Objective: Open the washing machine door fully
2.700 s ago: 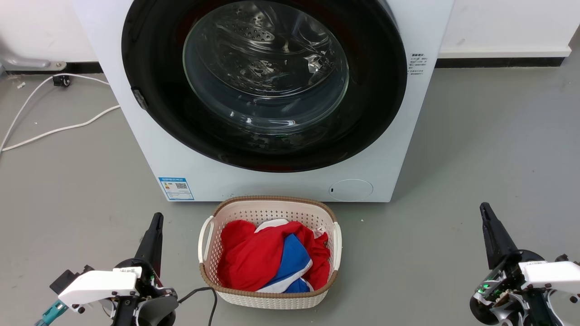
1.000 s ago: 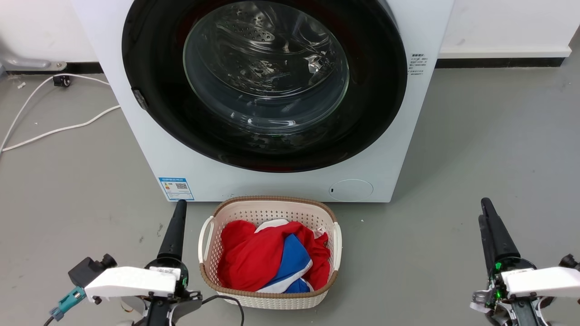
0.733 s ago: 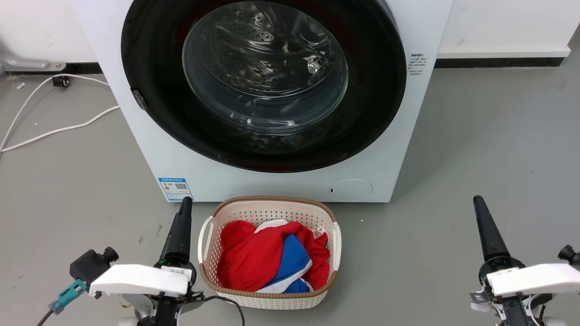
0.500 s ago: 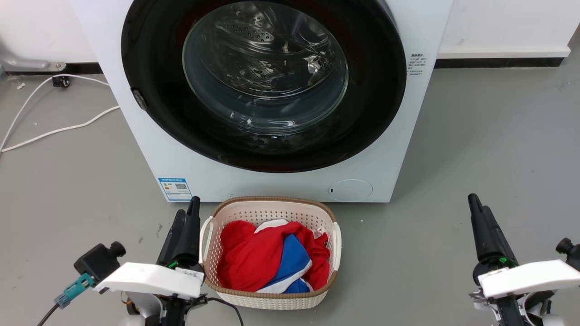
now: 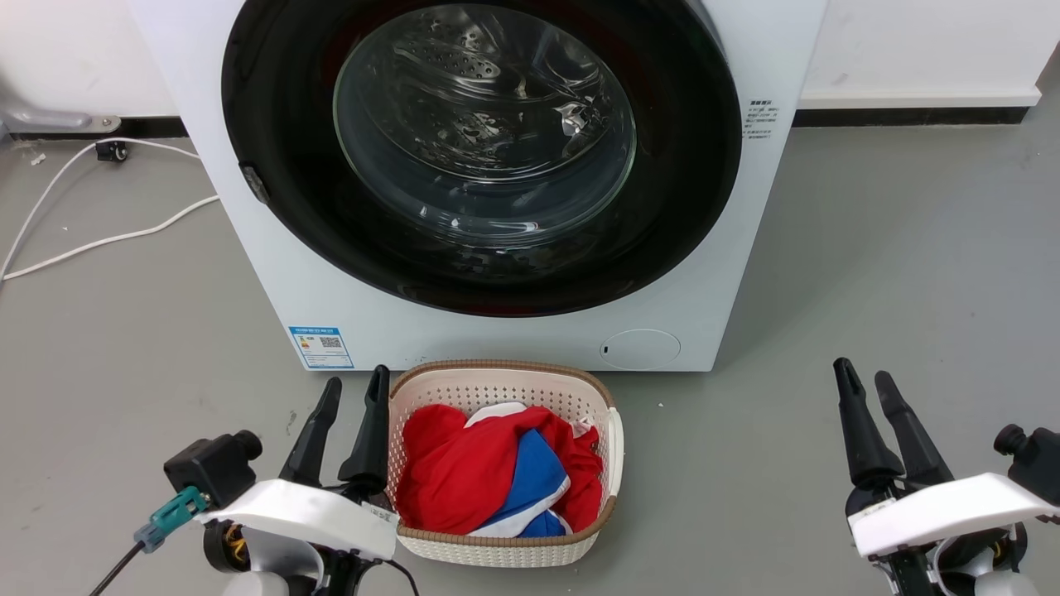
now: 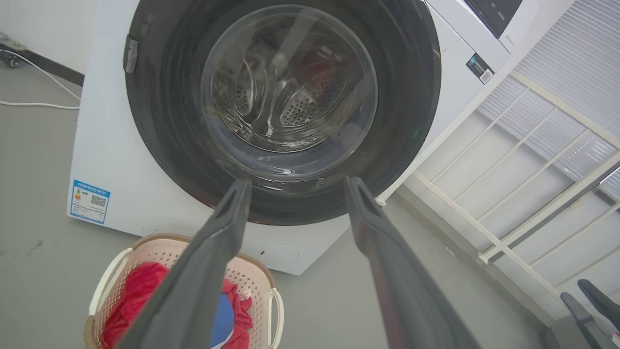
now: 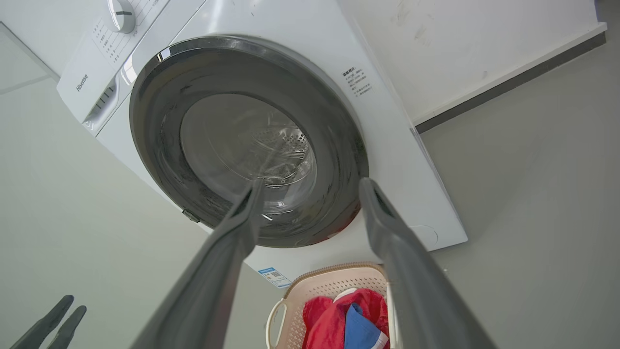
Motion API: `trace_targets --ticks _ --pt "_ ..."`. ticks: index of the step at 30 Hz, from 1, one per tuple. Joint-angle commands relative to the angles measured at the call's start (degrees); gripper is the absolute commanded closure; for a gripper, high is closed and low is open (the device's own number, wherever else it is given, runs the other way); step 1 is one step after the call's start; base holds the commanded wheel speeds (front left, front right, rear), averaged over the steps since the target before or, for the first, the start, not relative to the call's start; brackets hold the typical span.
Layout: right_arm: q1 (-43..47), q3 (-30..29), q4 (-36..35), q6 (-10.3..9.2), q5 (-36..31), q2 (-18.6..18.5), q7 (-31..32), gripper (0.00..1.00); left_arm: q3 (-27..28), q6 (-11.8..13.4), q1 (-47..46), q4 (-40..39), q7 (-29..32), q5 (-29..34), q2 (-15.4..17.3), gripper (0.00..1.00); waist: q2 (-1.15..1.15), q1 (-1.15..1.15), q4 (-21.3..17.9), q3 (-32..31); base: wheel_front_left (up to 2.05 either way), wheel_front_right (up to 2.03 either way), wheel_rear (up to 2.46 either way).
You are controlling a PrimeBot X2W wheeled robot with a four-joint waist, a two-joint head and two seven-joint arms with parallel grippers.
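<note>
Starting from the left: a white cable [image 5: 99,240] trails over the floor [image 5: 124,348], and our left hand [image 5: 357,377] hovers well up, higher than the laundry basket [image 5: 497,364], fingers spread with nothing in it. Above it sits the washing machine [image 5: 348,298] with its blue label [image 5: 321,345]. The washing machine door [image 5: 273,124] looks shut flush against the front, so we reckon the opening hasn't begun yet. That door should be stiff and glossy, probably slippery on the black ring, with a latch that wants a firm tug before it swings free. We wouldn't lean on the glass bowl [image 5: 484,124]. The small grey catch [image 5: 255,180] on its left edge looks like the spot to hook a finger, which would put the hinge on the right, though we can't see one. Over on the right, our right hand [image 5: 860,370] is spread and empty too, well apart from the machine. The head view cuts off the machine's top. The right wrist view gives us the dial [image 7: 121,14] and the door's whole rim, and the left wrist view picks up a white barred frame [image 6: 533,135] beside the machine.
</note>
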Motion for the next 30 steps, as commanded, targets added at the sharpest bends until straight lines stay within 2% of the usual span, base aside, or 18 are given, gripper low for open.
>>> trace_targets --ticks 1,17,30 --pt "-0.03 0.29 -1.01 0.08 -2.29 -0.52 -0.37 0.00 -0.56 0.36 -0.87 -1.12 -0.66 2.74 0.57 0.00 0.00 -0.01 -0.02 0.00 0.00 0.00 0.00" --pt "0.91 0.88 -1.88 0.11 -15.05 -0.94 -0.60 0.00 -3.32 2.53 -0.97 -1.25 -3.16 14.43 2.33 0.00 0.00 -0.01 -0.02 -0.27 0.00 0.00 0.00" --pt "1.89 0.10 -2.26 0.12 -23.71 -0.02 -0.88 0.00 -4.99 4.44 -1.10 -0.44 -4.96 21.59 3.56 0.00 0.00 -0.01 -0.11 -0.53 0.00 0.00 0.00"
